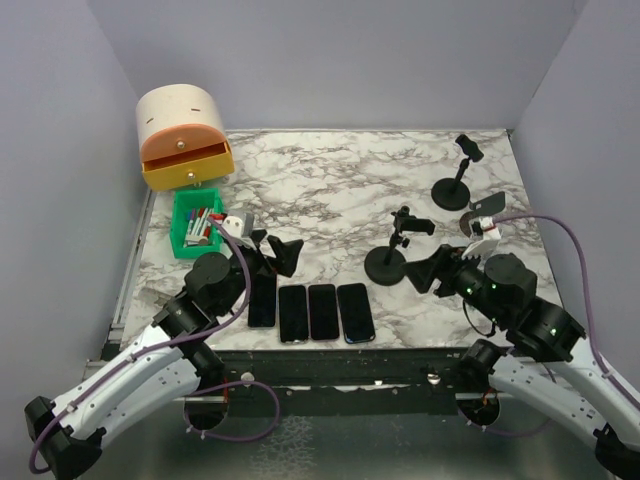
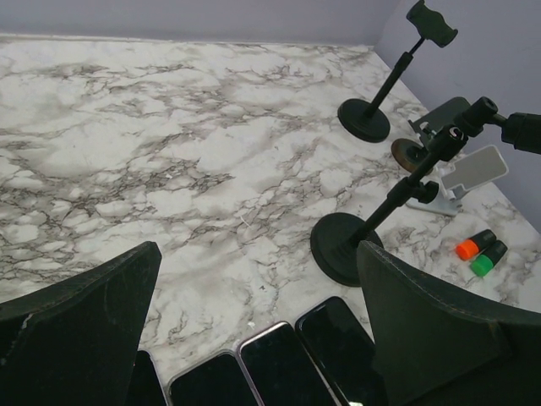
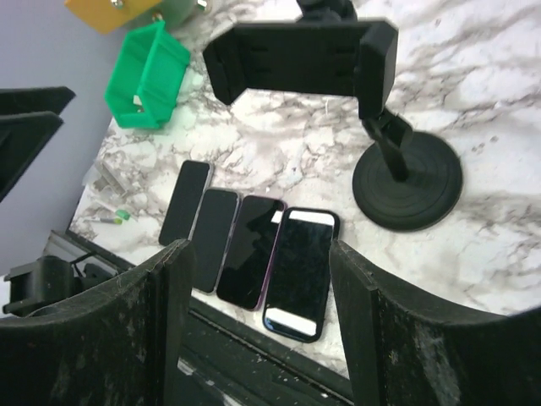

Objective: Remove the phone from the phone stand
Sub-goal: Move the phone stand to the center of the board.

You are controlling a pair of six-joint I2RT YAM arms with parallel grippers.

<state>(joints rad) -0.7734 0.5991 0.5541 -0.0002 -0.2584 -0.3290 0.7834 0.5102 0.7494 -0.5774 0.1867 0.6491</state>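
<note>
- I see four phones [image 1: 323,311] lying flat on the marble table [image 1: 330,180], screens up, in a tight row near the near edge, between the two arms.
- Long axes: all four run near-to-far, roughly parallel, with their short ends towards the arm bases. In the top view the far ends lean slightly left.
- Rightmost phone [image 3: 302,272]: dark case, light glare at both ends of the glass. It lies just beside the round base of the near phone stand [image 1: 386,267] and does not touch it.
- I cannot tell which of the four is the task's phone.
- Near stand: upright on its base. Its clamp cradle [image 3: 300,57] is turned with its long axis across the right wrist view.
- Left gripper [image 2: 258,254]: claw spread wide, with marble and the ends of phones showing between the fingers [image 2: 76,321]. It hangs over the far ends of the left-hand phones.
- Right gripper [image 3: 259,254]: claw also spread, with nothing held between the fingers [image 3: 93,338]. It points at the phone row and the near stand.
- A second pole stand [image 1: 450,192] sits far right, well apart from the phones.
- A small grey folding stand [image 2: 473,169] sits near it. Two markers, one with an orange cap [image 2: 472,247] and one with a green cap [image 2: 488,263], lie on the marble just beside it.
- At far left, a green bin [image 1: 186,232] holds pens. Behind it sits a cream box with an orange drawer [image 1: 185,160].
</note>
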